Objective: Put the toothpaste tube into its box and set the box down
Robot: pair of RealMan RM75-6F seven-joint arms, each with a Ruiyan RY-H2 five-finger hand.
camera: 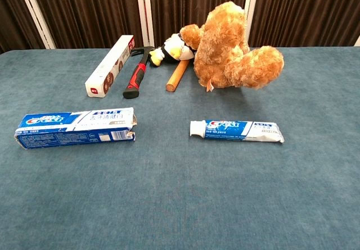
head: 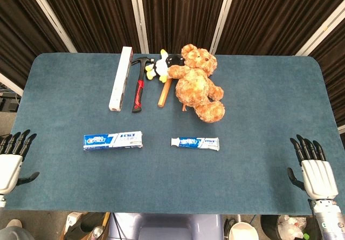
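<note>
Toothpaste tube (head: 195, 143) flat on table (head: 269, 89), box (head: 112, 140) lying apart to its left. Left hand (head: 12, 159) and right hand (head: 315, 170) empty, fingers spread, at table edges. Risk: box's torn open flap could snag the tube on insertion.

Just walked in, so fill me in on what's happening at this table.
Nothing is being handled yet. The left hand and right hand hover open above the table's near corners. The toothpaste tube lies apart from its box, whose torn flap end faces it. A teddy bear and hammer sit behind.
</note>
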